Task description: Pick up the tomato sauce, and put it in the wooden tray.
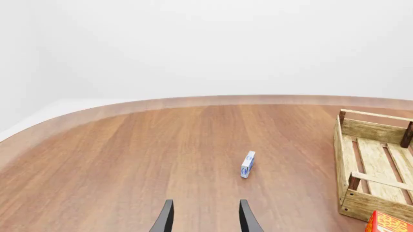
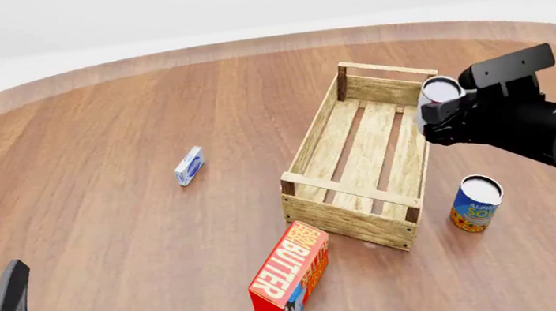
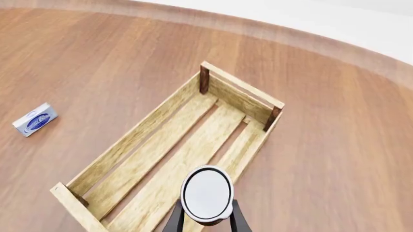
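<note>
Wooden tray (image 2: 361,157) sits right of centre on the brown table (image 2: 101,185), long axis running away from the arms, slatted floor bare. Right claw (image 2: 432,113) is raised above the tray's right wall, clamped on the tomato sauce (image 2: 441,90); silvery-white top of the can faces upward. In the right wrist view the can's pale lid (image 3: 206,193) sits between the two dark fingers (image 3: 178,218), over the near-right slats of the tray (image 3: 161,154). Can is off the table, held in the air, not touching the tray. Blue-and-yellow can (image 2: 475,204) stands upright on the table just right of the tray's near corner. Red-orange butter box (image 2: 290,276) lies at the tray's near-left corner, close to it. Small blue-and-white box (image 2: 189,165) rests on the table well left of the tray. Left claw (image 1: 206,216) is low at the near-left, fingers parted, nothing between them.
</note>
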### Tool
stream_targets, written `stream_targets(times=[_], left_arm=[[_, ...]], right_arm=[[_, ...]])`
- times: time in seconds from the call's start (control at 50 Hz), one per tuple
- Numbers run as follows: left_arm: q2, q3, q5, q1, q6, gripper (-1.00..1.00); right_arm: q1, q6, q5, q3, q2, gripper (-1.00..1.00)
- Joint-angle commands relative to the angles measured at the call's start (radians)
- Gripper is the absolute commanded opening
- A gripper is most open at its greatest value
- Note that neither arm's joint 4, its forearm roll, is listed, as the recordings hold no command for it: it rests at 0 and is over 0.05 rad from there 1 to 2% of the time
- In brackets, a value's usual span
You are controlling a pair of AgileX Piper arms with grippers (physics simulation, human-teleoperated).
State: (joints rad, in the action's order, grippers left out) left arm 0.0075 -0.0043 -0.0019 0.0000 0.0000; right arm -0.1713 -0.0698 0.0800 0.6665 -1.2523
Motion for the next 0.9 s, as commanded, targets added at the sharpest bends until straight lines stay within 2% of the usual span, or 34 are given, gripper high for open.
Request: stream_targets(times=[0.02,0.42,0.9], left_arm=[[0.0,0.0,0.0,0.0,0.0,1.0],[0.0,0.0,0.0,0.0,0.0,1.0],[0.0,0.0,0.0,0.0,0.0,1.0]], right_arm=[[-0.002,0.014,0.004,0.044,-0.049,-1.0],[-0.014,0.026,0.061,0.082,-0.158,-1.0],[-0.035,0.062,0.176,0.097,-0.301,-1.0]])
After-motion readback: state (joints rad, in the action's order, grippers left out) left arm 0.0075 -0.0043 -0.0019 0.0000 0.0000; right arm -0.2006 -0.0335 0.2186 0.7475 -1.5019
